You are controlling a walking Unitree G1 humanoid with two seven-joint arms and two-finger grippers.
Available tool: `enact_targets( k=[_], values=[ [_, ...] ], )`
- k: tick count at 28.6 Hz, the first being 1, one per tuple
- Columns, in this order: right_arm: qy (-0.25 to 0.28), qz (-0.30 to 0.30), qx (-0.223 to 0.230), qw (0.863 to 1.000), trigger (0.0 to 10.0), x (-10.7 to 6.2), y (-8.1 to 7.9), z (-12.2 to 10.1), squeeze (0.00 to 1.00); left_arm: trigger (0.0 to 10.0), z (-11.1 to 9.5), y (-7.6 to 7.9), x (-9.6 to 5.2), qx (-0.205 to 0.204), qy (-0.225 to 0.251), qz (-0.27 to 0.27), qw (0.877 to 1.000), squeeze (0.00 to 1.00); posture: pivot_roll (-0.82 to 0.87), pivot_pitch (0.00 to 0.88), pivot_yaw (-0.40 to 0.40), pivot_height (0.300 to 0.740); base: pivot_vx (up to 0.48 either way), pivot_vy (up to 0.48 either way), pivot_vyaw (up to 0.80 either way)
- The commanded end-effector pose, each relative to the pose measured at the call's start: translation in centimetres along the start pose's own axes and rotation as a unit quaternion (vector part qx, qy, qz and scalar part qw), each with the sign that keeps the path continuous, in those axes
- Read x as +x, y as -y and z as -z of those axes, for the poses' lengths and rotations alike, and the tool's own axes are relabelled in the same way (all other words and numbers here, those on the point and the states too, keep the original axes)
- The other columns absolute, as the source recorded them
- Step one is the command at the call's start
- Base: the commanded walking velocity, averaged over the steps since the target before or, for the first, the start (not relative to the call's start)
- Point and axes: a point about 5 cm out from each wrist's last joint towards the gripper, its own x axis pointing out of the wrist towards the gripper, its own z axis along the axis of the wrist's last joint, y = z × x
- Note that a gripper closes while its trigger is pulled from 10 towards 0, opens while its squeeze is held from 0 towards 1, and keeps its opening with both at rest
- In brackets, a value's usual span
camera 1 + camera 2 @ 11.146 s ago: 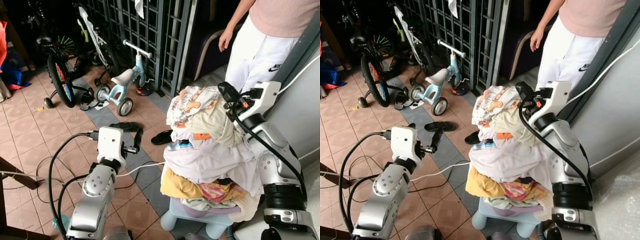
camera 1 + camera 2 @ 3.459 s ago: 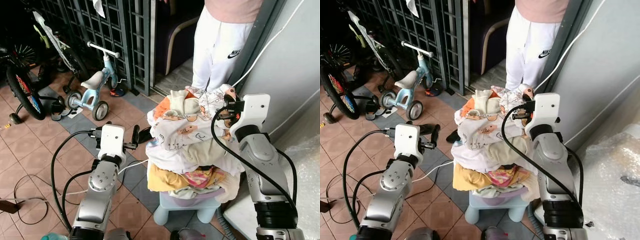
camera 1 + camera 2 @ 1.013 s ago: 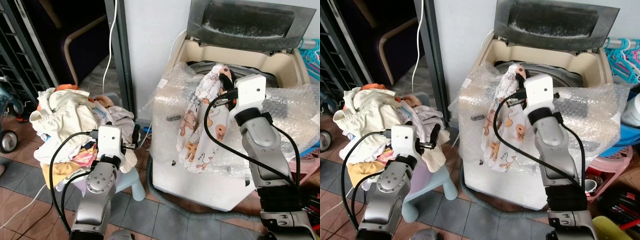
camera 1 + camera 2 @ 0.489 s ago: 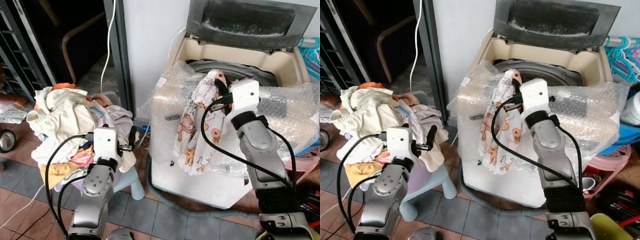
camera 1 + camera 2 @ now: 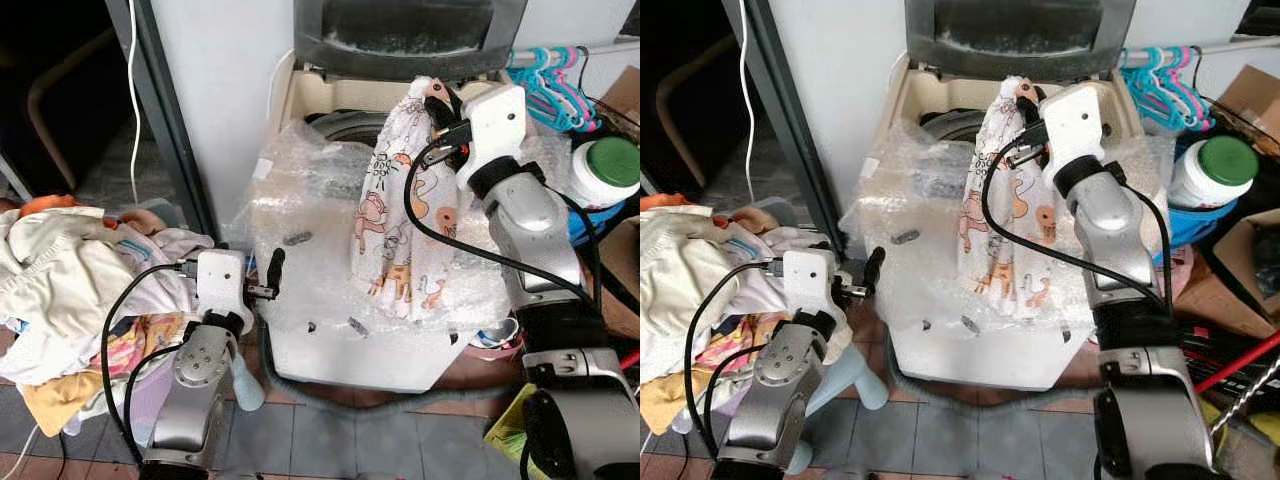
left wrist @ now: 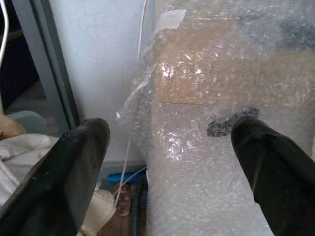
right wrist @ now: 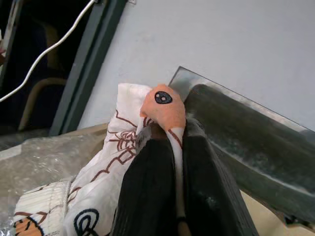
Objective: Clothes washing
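A top-loading washing machine (image 5: 330, 340) stands against the white wall, its grey lid (image 5: 410, 35) tipped up and back, its cream body wrapped in clear bubble wrap (image 5: 310, 230) across the top and front. The drum opening (image 5: 345, 125) shows dark behind the front edge of the machine's top.

Beside the machine's left side a heap of laundry (image 5: 70, 290) in white, yellow and pink is piled on a pale blue plastic stool (image 5: 855, 375). A grey door frame (image 5: 175, 130) rises along the wall's left edge, with a white cable (image 5: 133, 90) hanging beside it.

A white printed garment (image 5: 405, 215) with orange and brown cartoon animals hangs from the right gripper (image 5: 437, 108), which is raised over the right part of the machine's top, in front of the lid. The cloth drapes down over the bubble-wrapped front edge. In the right wrist view the two black fingers (image 7: 147, 196) are pressed together on the top fold of this cloth, with an orange patch of the print sticking out just above them.

The left gripper (image 5: 272, 272) is held low at the machine's front left corner, just beside the laundry heap. In the left wrist view its fingers (image 6: 74, 162) stand wide apart with nothing between them, pointing at the bubble wrap.

Off the machine's right side sit a white jar with a green lid (image 5: 605, 165), a bunch of turquoise and pink hangers (image 5: 550, 85), and a cardboard box (image 5: 1250, 100).
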Motion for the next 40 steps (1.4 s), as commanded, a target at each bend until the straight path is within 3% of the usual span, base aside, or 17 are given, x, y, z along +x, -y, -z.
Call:
enact_targets(
  k=[1,6,13,16,19,21,22,24,27,30,32,35,36,37,38,40],
  values=[
    [0.026,-0.036,-0.01,0.999,10.0,1.2,-0.2,-1.4,0.0,10.0,-0.1,-0.1,0.0,0.004,0.002,-0.006,1.0,0.0,0.01,0.0,-0.011,0.74,0.259,0.0,0.0],
    [0.052,-0.084,-0.012,0.995,10.0,2.9,-0.3,-3.5,0.0,10.0,-0.1,-0.5,-0.4,0.002,0.001,-0.017,1.0,0.0,0.02,0.0,-0.023,0.74,0.295,0.0,0.0],
    [0.053,-0.115,-0.019,0.992,10.0,3.6,-0.5,-3.3,0.0,10.0,-0.1,-0.4,-0.4,0.0,0.001,-0.017,1.0,0.0,0.02,0.0,-0.035,0.74,0.267,0.0,0.0],
    [0.047,-0.108,-0.01,0.993,10.0,4.0,0.2,-3.6,0.0,10.0,0.0,-0.3,-0.4,-0.002,-0.001,-0.016,1.0,0.0,0.02,0.0,-0.035,0.74,0.261,0.0,0.0],
    [0.032,-0.055,0.003,0.998,10.0,4.6,2.6,-4.2,0.0,10.0,0.0,-0.3,-0.3,-0.006,0.0,-0.008,1.0,0.0,0.02,0.0,-0.033,0.74,0.303,0.0,0.0],
    [0.007,0.044,0.031,0.999,10.0,4.8,5.9,-4.9,0.0,10.0,0.0,-0.3,-0.2,-0.001,-0.002,-0.012,1.0,0.0,0.02,0.0,-0.033,0.74,0.289,0.0,0.0],
    [-0.024,0.174,0.042,0.984,10.0,4.0,9.9,-5.4,0.0,10.0,0.1,-0.3,-0.2,-0.001,-0.003,-0.014,1.0,0.0,0.02,0.0,-0.038,0.74,0.24,0.0,0.0],
    [-0.037,0.235,0.046,0.97,10.0,3.1,11.8,-5.5,0.0,10.0,0.1,-0.3,-0.2,-0.002,-0.002,-0.014,1.0,0.0,0.02,0.0,-0.039,0.74,0.24,0.0,0.0],
    [-0.043,0.277,0.051,0.959,10.0,1.8,13.4,-5.2,0.0,10.0,0.0,-0.3,-0.3,-0.004,0.0,-0.021,1.0,0.0,0.02,0.0,-0.042,0.74,0.0,0.0,0.0],
    [-0.067,0.228,0.078,0.968,10.0,1.3,12.1,-2.7,0.0,10.0,0.1,-0.4,-0.4,-0.007,-0.003,-0.026,1.0,0.0,0.03,0.0,-0.046,0.74,0.0,0.0,0.0],
    [-0.112,0.129,0.094,0.981,10.0,1.3,9.1,0.5,0.0,10.0,0.2,-0.6,-0.5,-0.006,-0.007,-0.027,1.0,0.0,0.03,0.0,-0.035,0.74,0.0,0.0,0.0],
    [-0.146,0.041,0.12,0.981,10.0,0.7,6.5,2.9,0.0,10.0,0.2,-0.6,-0.5,-0.004,-0.009,-0.023,1.0,0.0,0.02,0.0,-0.028,0.74,0.0,0.0,0.0],
    [-0.139,0.022,0.108,0.984,10.0,0.4,6.0,3.3,0.59,10.0,0.2,-0.6,-0.5,-0.002,-0.01,-0.021,1.0,0.0,0.02,0.0,-0.023,0.74,0.0,0.0,0.0],
    [-0.127,0.009,0.088,0.988,10.0,0.1,5.5,3.4,0.59,10.0,0.3,-0.6,-0.5,0.0,-0.01,-0.02,1.0,0.0,0.02,0.0,-0.017,0.74,0.0,0.0,0.0],
    [-0.125,-0.008,0.052,0.991,10.0,-0.2,5.1,3.6,1.0,10.0,0.3,-0.6,-0.5,0.0,-0.012,-0.018,1.0,0.0,0.01,0.0,-0.013,0.74,0.0,0.0,0.0],
    [-0.125,-0.02,0.007,0.992,10.0,-0.6,4.8,3.7,1.0,10.0,0.3,-0.6,-0.4,0.0,-0.013,-0.015,1.0,0.0,0.0,0.0,-0.007,0.74,0.0,0.0,0.0]
  ],
)
